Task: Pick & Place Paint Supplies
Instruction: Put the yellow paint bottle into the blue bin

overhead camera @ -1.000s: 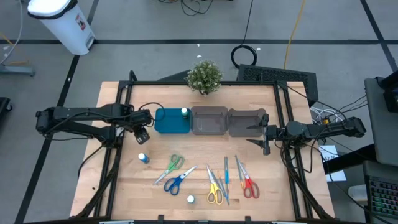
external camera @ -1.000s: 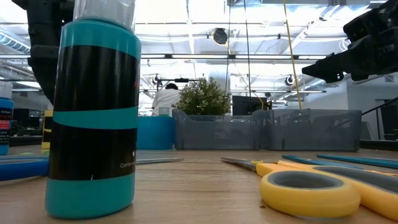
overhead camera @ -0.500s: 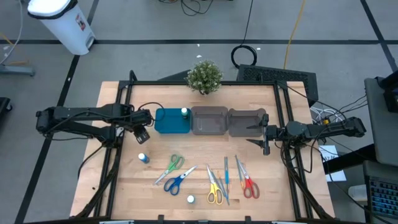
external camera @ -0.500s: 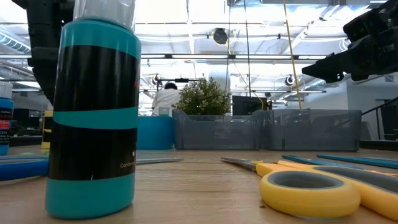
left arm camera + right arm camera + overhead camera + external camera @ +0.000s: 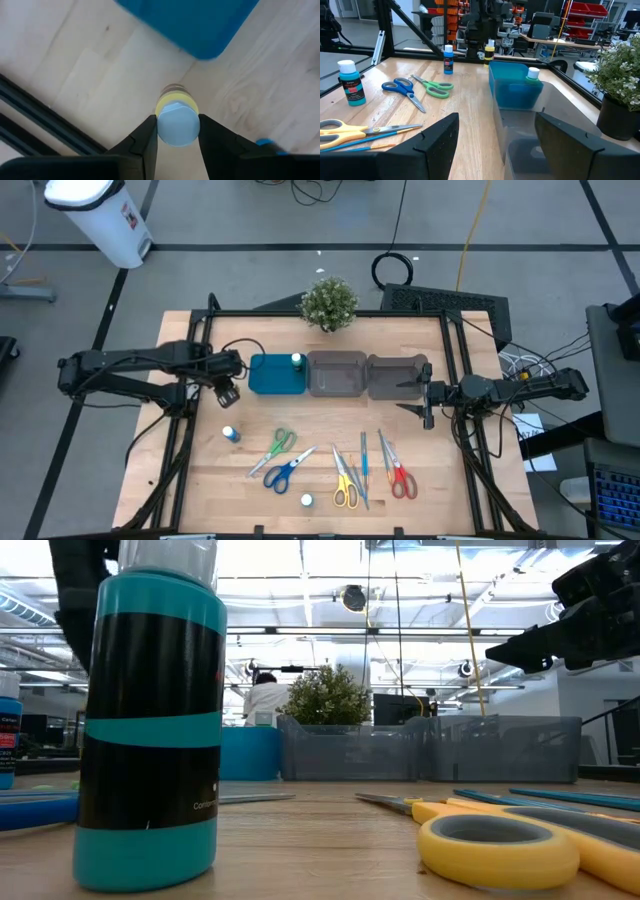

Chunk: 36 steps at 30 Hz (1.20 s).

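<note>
My left gripper [image 5: 177,120] points down beside the teal tray [image 5: 277,374], at that tray's left side, and is shut on a small yellow bottle [image 5: 490,53] with a white cap. Another white-capped bottle [image 5: 297,361] stands in the tray. A blue bottle [image 5: 230,434] and a teal bottle [image 5: 306,500] stand on the table. Green scissors [image 5: 278,445], blue scissors [image 5: 288,468], yellow scissors [image 5: 344,482], red scissors [image 5: 401,477] and thin blue brushes [image 5: 364,460] lie flat near the front. My right gripper [image 5: 425,402] waits open and level at the right. My left gripper pinches the yellow bottle's white cap [image 5: 166,131] between its two fingers [image 5: 149,136], coming from above and pointing down. The bottle hangs upright below the fingers, its yellow body [image 5: 176,100] just above the table.
Two grey translucent bins [image 5: 337,374] [image 5: 397,377] stand in a row right of the teal tray. A small potted plant [image 5: 329,302] sits at the far edge. A black frame rail [image 5: 190,430] runs along the left side.
My left gripper has risen a little with the yellow bottle between its fingers; in the low view the dark arm at the left has moved upward. My right arm has kept still.
</note>
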Motion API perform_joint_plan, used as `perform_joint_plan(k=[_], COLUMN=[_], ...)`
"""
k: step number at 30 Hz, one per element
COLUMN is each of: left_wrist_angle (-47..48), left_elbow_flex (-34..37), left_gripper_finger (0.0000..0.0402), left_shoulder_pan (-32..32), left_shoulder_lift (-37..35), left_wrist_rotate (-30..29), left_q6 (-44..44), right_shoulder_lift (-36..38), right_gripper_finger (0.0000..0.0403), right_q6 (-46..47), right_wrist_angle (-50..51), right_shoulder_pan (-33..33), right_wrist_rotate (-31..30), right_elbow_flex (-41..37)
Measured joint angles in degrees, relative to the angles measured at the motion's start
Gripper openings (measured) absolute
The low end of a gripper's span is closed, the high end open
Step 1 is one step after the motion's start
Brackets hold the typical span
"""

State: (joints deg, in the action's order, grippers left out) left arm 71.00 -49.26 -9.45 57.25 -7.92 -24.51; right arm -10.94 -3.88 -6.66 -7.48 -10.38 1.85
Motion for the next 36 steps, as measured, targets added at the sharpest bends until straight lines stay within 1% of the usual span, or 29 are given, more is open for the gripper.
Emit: perform_joint_plan(k=[10,17,22,24,27,31,36], left_wrist_angle=[5.01,6.89,6.96,6.98,6.40,3.32,0.28], left_elbow_flex=[-9.58,-15.87,-17.81,-17.81,-17.81,-17.81,-17.81], left_gripper_finger=[0.0124,0.0124,0.0124,0.0124,0.0124,0.0124,0.0124], left_shoulder_pan=[0.00,0.00,0.00,0.00,0.25,2.18,5.12], left_shoulder_lift=[-0.02,-0.04,-0.07,-0.04,-0.04,-0.04,-0.04], left_wrist_rotate=[-4.10,-4.26,-4.17,-3.52,-0.79,2.96,3.87], left_q6=[1.38,3.46,4.02,4.64,6.82,10.72,11.96], right_shoulder_lift=[0.00,0.00,0.00,0.00,0.00,0.00,0.00], right_gripper_finger=[0.0251,0.0251,0.0251,0.0251,0.0251,0.0251,0.0251], right_q6=[0.00,0.00,0.00,0.00,0.00,0.00,0.00], right_wrist_angle=[0.00,0.01,0.01,0.01,0.00,0.02,0.02], right_shoulder_pan=[-0.01,-0.01,-0.01,-0.01,-0.01,-0.01,0.01], right_wrist_rotate=[0.01,-0.01,0.00,0.01,0.00,0.01,0.01], right_elbow_flex=[0.00,0.00,0.00,0.00,0.00,0.00,0.00])
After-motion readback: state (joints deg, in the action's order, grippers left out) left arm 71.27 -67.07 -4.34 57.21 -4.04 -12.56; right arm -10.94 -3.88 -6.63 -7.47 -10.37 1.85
